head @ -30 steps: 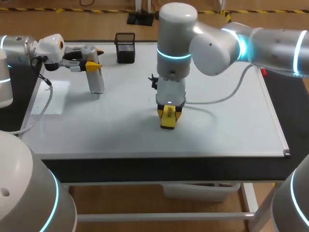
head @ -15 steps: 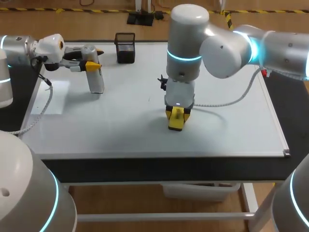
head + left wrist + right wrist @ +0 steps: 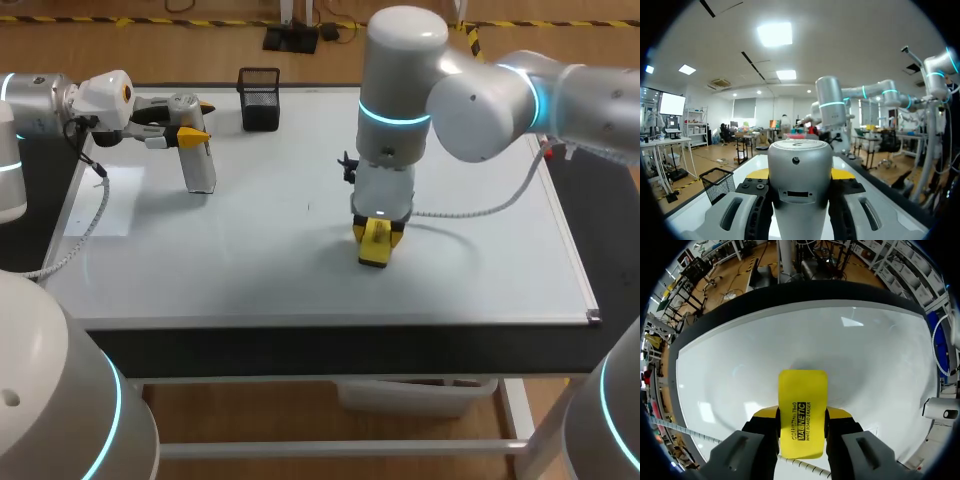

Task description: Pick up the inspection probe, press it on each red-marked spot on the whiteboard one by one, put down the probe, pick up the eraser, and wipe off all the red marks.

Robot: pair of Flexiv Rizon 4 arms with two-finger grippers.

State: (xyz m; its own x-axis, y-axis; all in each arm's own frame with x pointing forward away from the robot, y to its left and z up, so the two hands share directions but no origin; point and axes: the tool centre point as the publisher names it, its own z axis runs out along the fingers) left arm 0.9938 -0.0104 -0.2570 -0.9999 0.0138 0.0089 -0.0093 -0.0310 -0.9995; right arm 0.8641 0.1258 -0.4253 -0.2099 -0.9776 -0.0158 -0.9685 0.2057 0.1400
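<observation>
Now the wipe step: our right gripper (image 3: 377,236) pinches the eraser (image 3: 803,400) flat on the whiteboard (image 3: 480,275).
Left gripper (image 3: 188,130) clamps the probe (image 3: 200,172), parked clear (no red visible).

Surfaces: whiteboard (image 3: 240,260) glossy, smooth.
Also: eraser (image 3: 375,243) smooth yellow plastic; probe (image 3: 198,165) smooth grey plastic; pen cup (image 3: 259,100) black wire mesh.

The eraser (image 3: 802,412) is coloured bright yellow and lettered in black (one face only is seen). The whiteboard (image 3: 250,250) is kept plain white, framed in silver. The probe (image 3: 200,170) is finished in pale grey. The pen cup (image 3: 259,98) is patterned in black mesh. The right arm (image 3: 480,85) is cased silver-white and banded with cyan light.
</observation>
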